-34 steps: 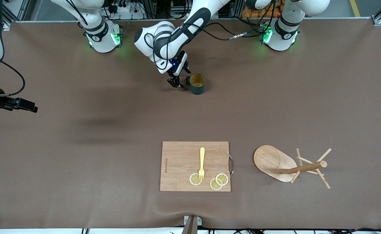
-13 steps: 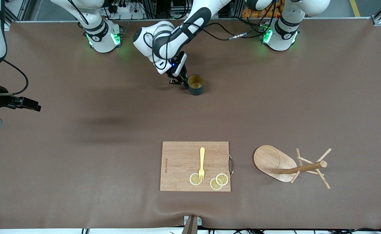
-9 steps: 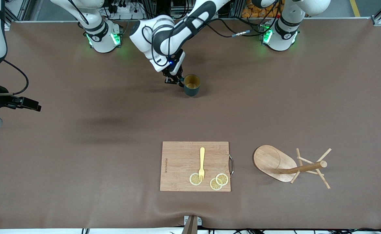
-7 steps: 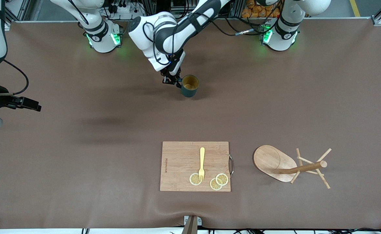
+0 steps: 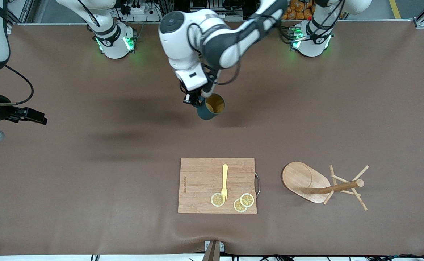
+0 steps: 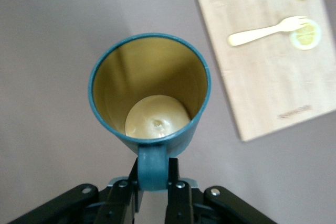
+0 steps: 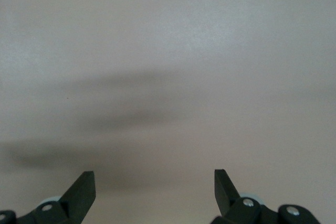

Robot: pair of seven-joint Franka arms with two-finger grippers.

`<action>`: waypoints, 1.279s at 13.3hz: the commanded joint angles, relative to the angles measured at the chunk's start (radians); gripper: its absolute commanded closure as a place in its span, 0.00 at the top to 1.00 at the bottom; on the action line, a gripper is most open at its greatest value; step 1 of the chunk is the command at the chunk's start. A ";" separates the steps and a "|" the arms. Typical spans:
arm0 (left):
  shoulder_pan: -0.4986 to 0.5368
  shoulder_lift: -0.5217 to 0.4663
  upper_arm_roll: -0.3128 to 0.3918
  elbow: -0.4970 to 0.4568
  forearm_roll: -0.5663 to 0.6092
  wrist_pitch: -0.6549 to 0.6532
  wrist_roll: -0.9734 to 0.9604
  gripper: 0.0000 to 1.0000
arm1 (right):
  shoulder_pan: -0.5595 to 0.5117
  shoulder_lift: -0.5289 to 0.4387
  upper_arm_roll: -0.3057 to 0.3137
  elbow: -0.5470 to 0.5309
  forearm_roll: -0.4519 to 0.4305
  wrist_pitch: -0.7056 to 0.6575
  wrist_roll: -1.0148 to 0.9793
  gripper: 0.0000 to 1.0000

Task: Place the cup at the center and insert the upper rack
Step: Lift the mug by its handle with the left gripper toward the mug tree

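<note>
Brown matting covers the table. From the front, the left gripper is clamped on the handle of the teal cup, lifted and tilted with its mouth upward; the upper rack stands upright beside the cutting board, pole pointing up. Left wrist: cup mouth-on, tan inside. Right wrist: right gripper waits, spread wide.

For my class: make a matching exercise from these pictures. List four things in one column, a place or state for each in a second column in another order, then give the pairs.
1. cup
2. fork
3. upper rack
4. right gripper

A. standing upright on the table
B. open, holding nothing
C. on the cutting board
D. held by its handle in the left gripper

Pairs: 1-D, 2-C, 3-A, 4-B
</note>
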 commanded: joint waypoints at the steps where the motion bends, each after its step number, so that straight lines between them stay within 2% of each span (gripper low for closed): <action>1: 0.118 -0.096 -0.023 -0.051 -0.122 0.070 0.128 0.00 | 0.006 -0.005 -0.003 0.009 -0.002 -0.015 0.015 1.00; 4: 0.244 -0.144 -0.023 -0.052 -0.290 0.136 0.311 0.00 | 0.006 -0.004 -0.003 0.009 -0.004 -0.015 0.011 1.00; 8: 0.422 -0.185 -0.021 -0.051 -0.545 0.146 0.604 0.00 | 0.006 -0.004 -0.003 0.008 -0.004 -0.016 0.014 1.00; 11: 0.540 -0.193 -0.018 -0.051 -0.717 0.159 0.805 0.00 | 0.012 -0.004 -0.005 0.006 -0.005 -0.016 0.014 1.00; 14: 0.687 -0.187 -0.013 -0.055 -0.973 0.164 1.073 0.00 | 0.012 -0.004 -0.003 0.008 -0.010 -0.016 0.015 1.00; 17: 0.792 -0.158 -0.013 -0.070 -1.155 0.156 1.277 0.00 | 0.012 -0.004 -0.003 0.005 -0.010 -0.018 0.014 1.00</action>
